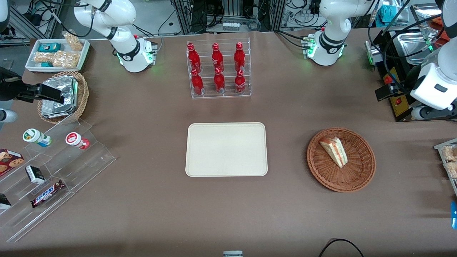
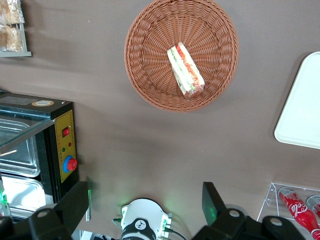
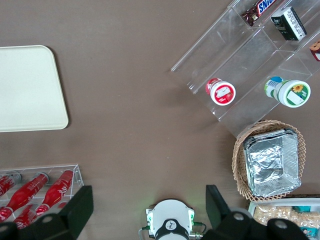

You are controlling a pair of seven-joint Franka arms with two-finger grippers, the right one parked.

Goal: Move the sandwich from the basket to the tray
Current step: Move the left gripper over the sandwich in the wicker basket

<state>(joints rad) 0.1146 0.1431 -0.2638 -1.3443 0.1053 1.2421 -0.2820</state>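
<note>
The sandwich (image 1: 334, 151), a pale wedge with red and green filling, lies in the reddish-brown wicker basket (image 1: 357, 175). Both also show in the left wrist view: the sandwich (image 2: 186, 70) in the basket (image 2: 150, 75). The cream tray (image 1: 226, 149) lies flat beside the basket, toward the parked arm's end, with nothing on it; its corner shows in the left wrist view (image 2: 302, 110). My gripper (image 1: 387, 93) hangs high at the working arm's end of the table, farther from the front camera than the basket. It is open and empty (image 2: 145, 200).
A black appliance (image 1: 396, 103) with a red button stands under the gripper. A clear rack of red bottles (image 1: 217, 69) stands farther back than the tray. A snack tray (image 1: 448, 157) sits at the working arm's table edge. A clear stepped shelf (image 1: 53, 171) and a tan basket (image 1: 82, 96) of foil packets sit toward the parked arm's end.
</note>
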